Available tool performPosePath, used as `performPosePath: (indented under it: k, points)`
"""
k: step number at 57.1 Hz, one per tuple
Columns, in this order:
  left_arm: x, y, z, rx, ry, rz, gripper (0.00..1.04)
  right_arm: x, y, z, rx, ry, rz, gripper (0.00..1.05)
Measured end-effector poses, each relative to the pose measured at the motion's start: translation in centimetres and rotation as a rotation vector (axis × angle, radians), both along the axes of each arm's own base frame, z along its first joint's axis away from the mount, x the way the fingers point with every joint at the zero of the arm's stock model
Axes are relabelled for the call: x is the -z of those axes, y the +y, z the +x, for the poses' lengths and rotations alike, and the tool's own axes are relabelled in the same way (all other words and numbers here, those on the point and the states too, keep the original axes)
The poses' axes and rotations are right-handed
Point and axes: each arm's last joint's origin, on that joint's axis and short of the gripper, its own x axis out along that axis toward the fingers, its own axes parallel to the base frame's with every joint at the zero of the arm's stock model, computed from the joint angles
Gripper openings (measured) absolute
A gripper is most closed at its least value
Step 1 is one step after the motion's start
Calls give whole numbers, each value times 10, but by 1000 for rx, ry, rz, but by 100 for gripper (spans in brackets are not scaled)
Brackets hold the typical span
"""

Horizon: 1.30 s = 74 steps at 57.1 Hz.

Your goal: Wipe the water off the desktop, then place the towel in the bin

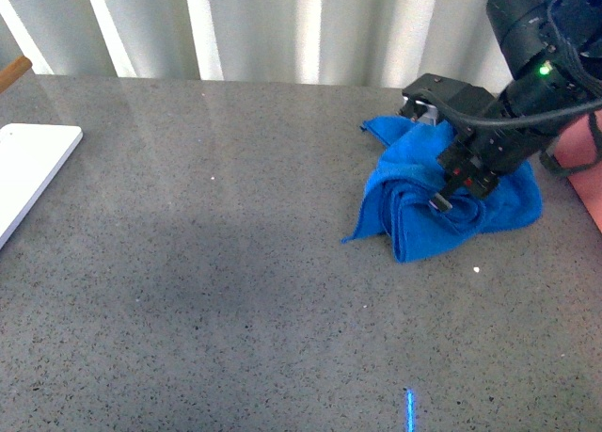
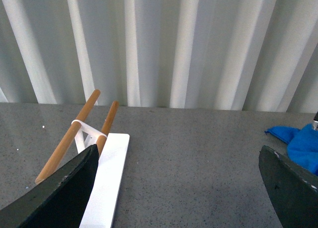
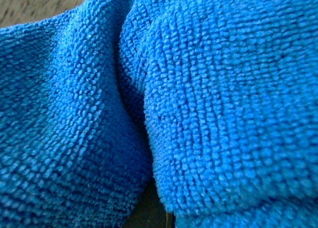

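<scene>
The bright blue towel [image 1: 414, 192] lies bunched on the speckled grey desktop [image 1: 235, 253] at the right, toward the back. My right gripper [image 1: 458, 189] presses down into its folds and is shut on the towel. Blue ribbed cloth [image 3: 198, 89] fills the whole right wrist view, hiding the fingers. My left gripper [image 2: 179, 188] is open over bare desktop [image 2: 184, 158], its dark fingers [image 2: 59, 193] spread wide; a corner of the towel [image 2: 300, 143] shows at that view's edge. The bin is out of view. No water is plainly visible.
A flat white board [image 1: 28, 164] lies at the desktop's left edge, with a wooden-handled white rack [image 2: 84, 131] beside it. White corrugated wall panels [image 1: 282, 27] run along the back. A pinkish object [image 1: 578, 168] sits at the far right.
</scene>
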Motion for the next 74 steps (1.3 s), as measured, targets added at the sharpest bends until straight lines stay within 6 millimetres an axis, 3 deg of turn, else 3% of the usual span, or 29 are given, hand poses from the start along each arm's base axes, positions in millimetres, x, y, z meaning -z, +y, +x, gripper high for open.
performPosePath:
  k: [13,28,38,51,55,63,74]
  points:
    - [0,0,0,0,0,0,98,-3,35,22,-41,-62,10,5]
    - [0,0,0,0,0,0,98,-6,86,9,-163,-33,92,5]
    - [0,0,0,0,0,0,98,-7,101,-22,-225,15,117,5]
    - [0,0,0,0,0,0,98,-20,62,-95,-216,101,90,5]
    - [0,0,0,0,0,0,98,-36,55,-96,-230,9,59,5]
    - [0,0,0,0,0,0,98,-79,52,-78,-230,-209,11,5]
    - [0,0,0,0,0,0,98,-184,54,-39,-46,-532,-1,5]
